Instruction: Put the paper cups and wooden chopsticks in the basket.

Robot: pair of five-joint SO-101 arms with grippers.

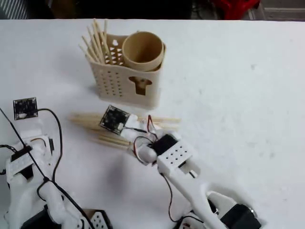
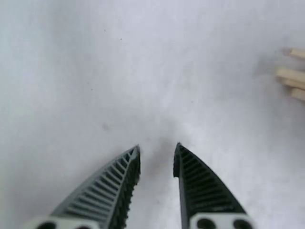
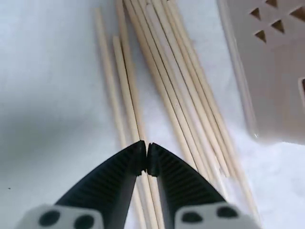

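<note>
Now my right claw, tips pressed together, is on the loose chopsticks beside the basket; next I must lift one in.

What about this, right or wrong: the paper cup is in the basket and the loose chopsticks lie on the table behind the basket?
One thing's wrong: the paper cup is in the basket, but the loose chopsticks lie on the table in front of it, toward the arms, as the high view shows.
</note>
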